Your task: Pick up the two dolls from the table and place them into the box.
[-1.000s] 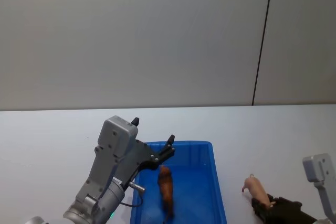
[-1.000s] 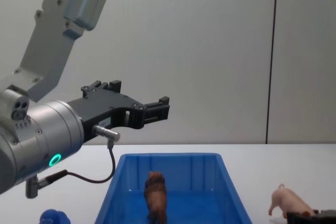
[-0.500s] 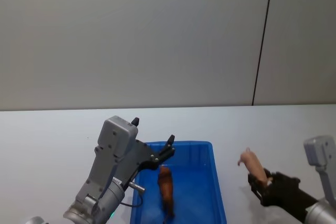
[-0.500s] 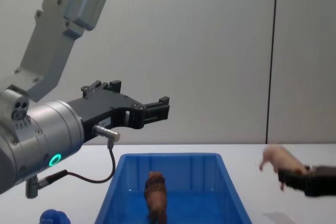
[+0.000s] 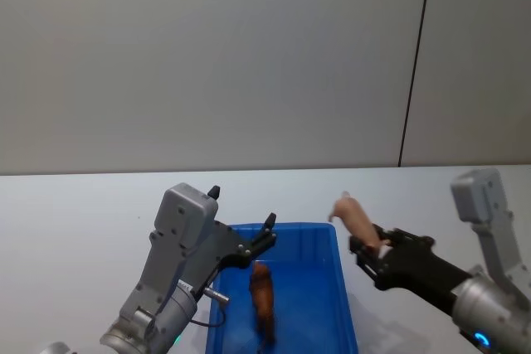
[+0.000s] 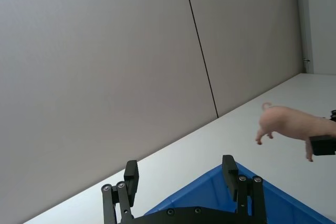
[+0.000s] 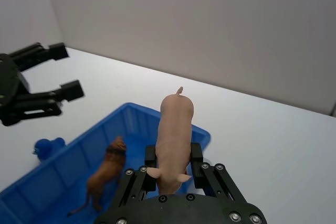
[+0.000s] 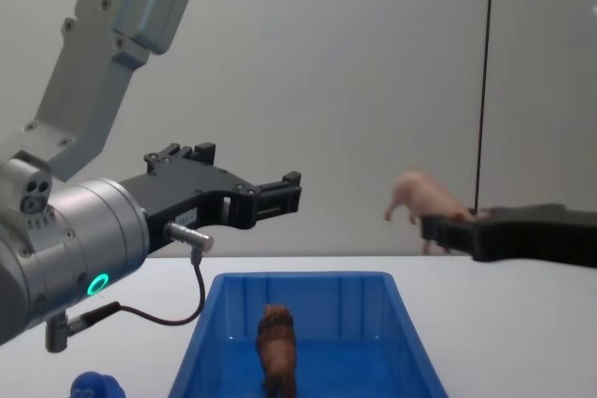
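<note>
Head: right hand grips pig in air by box far-right corner. Lion lies inside box. Left hand spread wide over box's left rim.
Chest: pig well above surface; blue toy left of box.
Right wrist: fingers clamp pig's flanks.

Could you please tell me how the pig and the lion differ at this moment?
The pig is pale pink; the lion is brown. The pig is held in the air by the right claw near the right side of the box; the lion rests inside it, ungripped. Both are small animal figurines.
</note>
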Action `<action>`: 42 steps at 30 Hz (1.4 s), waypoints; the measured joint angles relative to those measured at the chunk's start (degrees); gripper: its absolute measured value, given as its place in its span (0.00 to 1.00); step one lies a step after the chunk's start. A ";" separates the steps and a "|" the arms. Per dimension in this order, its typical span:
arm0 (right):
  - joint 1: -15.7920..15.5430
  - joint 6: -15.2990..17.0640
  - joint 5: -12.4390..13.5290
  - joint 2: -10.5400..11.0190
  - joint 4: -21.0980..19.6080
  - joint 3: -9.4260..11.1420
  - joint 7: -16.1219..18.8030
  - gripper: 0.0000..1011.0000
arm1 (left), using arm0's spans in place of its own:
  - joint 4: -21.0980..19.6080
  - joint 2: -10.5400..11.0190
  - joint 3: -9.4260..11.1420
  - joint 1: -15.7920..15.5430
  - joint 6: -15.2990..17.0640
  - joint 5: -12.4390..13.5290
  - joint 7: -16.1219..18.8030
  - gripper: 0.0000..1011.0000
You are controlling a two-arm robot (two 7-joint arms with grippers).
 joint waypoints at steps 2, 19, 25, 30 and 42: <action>1.06 0.79 -0.13 -0.62 0.34 -0.33 1.29 0.36 | 0.00 0.00 0.00 0.00 0.00 0.00 0.00 0.99; 7.51 5.14 -0.42 -4.64 5.82 -2.12 6.55 0.83 | 0.00 0.00 0.00 0.00 0.00 0.00 0.00 0.99; 7.88 4.39 -0.42 -4.33 6.26 -1.74 6.79 0.98 | 0.00 0.00 0.00 0.00 0.00 0.00 0.00 0.99; 7.16 2.96 -0.20 -3.03 5.76 -0.95 6.82 0.99 | 0.00 0.00 0.00 0.00 0.00 0.00 0.00 0.99; 2.65 -1.15 0.42 1.27 3.14 0.93 6.11 0.99 | 0.00 0.00 0.00 0.00 0.00 0.00 0.00 0.99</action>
